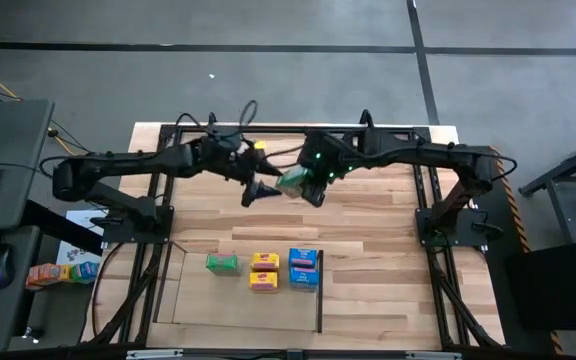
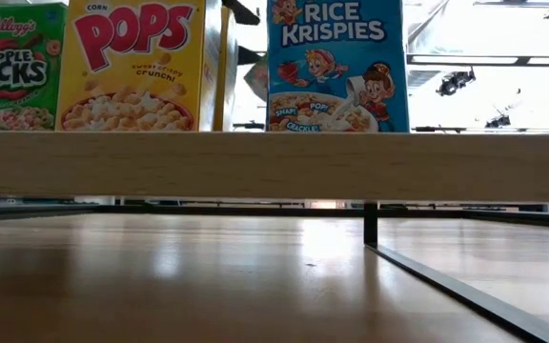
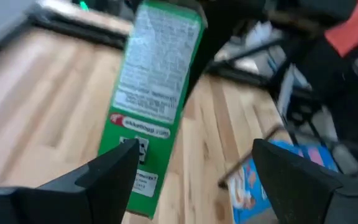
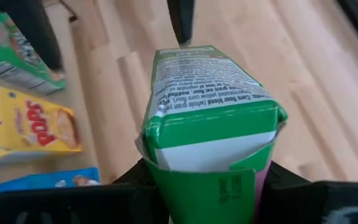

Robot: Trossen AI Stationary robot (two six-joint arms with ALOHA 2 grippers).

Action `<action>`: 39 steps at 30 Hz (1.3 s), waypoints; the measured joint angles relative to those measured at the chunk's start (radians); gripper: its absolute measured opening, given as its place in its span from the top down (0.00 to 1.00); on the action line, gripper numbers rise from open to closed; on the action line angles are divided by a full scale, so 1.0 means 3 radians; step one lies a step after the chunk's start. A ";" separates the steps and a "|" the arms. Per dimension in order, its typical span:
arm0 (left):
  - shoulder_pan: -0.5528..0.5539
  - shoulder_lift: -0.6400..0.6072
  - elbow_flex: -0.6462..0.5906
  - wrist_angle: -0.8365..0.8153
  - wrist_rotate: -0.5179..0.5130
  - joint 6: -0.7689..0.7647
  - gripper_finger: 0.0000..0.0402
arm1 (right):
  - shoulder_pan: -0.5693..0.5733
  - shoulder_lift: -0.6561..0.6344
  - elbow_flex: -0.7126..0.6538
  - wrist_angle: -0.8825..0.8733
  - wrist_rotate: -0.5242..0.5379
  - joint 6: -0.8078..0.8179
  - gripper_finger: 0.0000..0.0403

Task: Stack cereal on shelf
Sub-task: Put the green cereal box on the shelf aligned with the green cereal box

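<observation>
A green cereal box (image 4: 207, 134), long axis pointing away from the clamping right gripper (image 1: 314, 188), hangs above the table, the left gripper (image 1: 258, 190) released beside it.

Mid-table, above the wood, passage is blocked by the two grippers and a green box (image 1: 293, 180) held between them. The shelf's (image 1: 178, 300) row is occupied by a green box (image 1: 222, 263), yellow boxes (image 1: 264, 271) and blue boxes (image 1: 304, 268). Bare board is left near the shelf's front edge.

A light wooden table (image 1: 368, 220) carries a flat, pale shelf frame (image 1: 193, 300) near its front edge. On the frame stand a green cereal box (image 1: 222, 263), two yellow boxes (image 1: 264, 271) touching, and two blue boxes (image 1: 304, 268), in a row.
</observation>
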 joint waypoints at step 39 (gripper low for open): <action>-0.1004 0.0117 0.0015 -0.0089 -0.1155 0.0259 0.69 | 0.0538 0.0060 0.0004 0.0240 -0.0188 -0.0093 0.62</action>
